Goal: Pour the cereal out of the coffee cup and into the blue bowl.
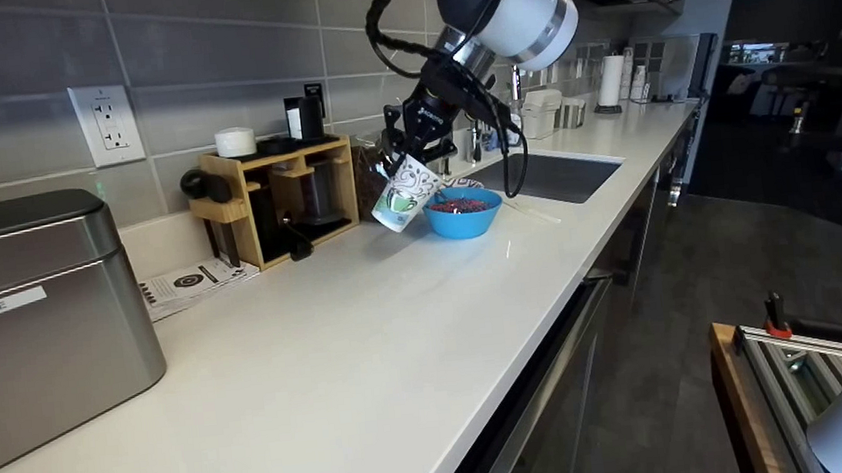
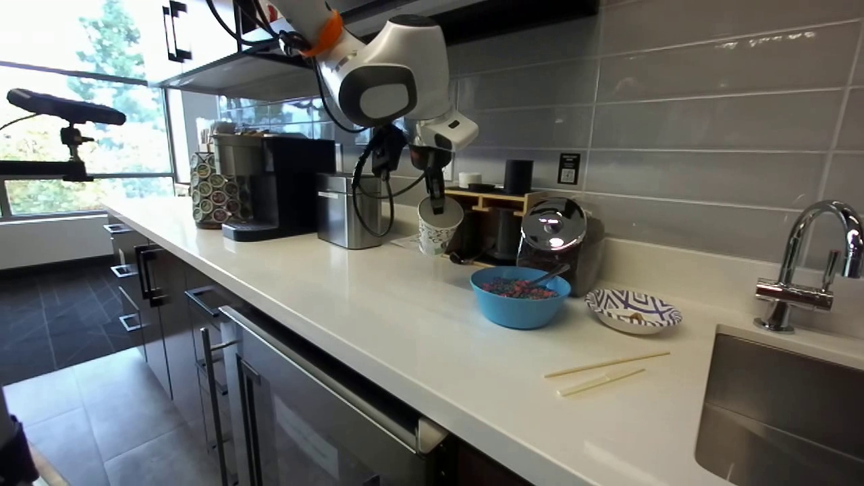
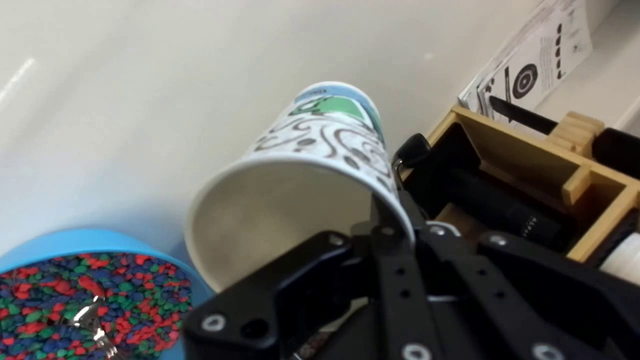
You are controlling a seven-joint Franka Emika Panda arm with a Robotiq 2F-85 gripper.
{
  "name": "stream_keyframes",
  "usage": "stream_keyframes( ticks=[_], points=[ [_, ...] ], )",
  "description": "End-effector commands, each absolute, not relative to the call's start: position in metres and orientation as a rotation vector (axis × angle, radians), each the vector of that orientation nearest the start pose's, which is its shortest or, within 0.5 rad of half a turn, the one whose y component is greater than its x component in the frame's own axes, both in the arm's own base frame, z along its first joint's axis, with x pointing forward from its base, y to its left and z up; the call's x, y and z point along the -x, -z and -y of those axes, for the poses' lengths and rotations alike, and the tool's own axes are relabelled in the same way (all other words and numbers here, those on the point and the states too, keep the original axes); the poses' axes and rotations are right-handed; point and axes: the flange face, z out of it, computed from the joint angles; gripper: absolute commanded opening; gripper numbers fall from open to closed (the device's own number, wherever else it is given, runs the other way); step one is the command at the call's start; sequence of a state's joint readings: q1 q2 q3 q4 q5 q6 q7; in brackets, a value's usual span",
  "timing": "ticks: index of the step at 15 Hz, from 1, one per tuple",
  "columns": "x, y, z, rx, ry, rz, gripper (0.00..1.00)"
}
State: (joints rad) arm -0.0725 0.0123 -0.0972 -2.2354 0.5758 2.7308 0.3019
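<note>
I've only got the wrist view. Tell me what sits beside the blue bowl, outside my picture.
Observer: An exterior view shows a patterned dish beside the blue bowl, on the side toward the sink.
Operator: Give me the tilt of what I'm holding.
Observer: In an exterior view, the cup leans, its mouth higher than its base.
Operator: Name something loose near that sink.
Observer: Two thin pale sticks lie on the counter in an exterior view.

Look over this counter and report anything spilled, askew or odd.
I see no spill. Mildly odd: two pale sticks lie loose on the counter, near the blue bowl and the sink, not gathered in any holder. The coffee cup is tilted, but the gripper holds it that way, which fits pouring.
</note>
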Motion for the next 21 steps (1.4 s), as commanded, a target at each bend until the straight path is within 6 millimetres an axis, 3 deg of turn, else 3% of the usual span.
stream_keyframes(
  ticks=[1,5,13,17,21],
  points=[
    [-0.549,-0.411,0.111,2.422,0.616,-1.218,0.0],
    [-0.549,-0.409,0.109,2.477,0.652,-1.192,0.0],
    [-0.576,-0.396,0.031,2.945,0.748,-0.72,0.0],
    [-0.597,-0.393,-0.004,3.076,0.761,-0.503,0.0],
    [-0.615,-0.386,-0.018,3.132,0.687,-0.421,0.0]
  ],
)
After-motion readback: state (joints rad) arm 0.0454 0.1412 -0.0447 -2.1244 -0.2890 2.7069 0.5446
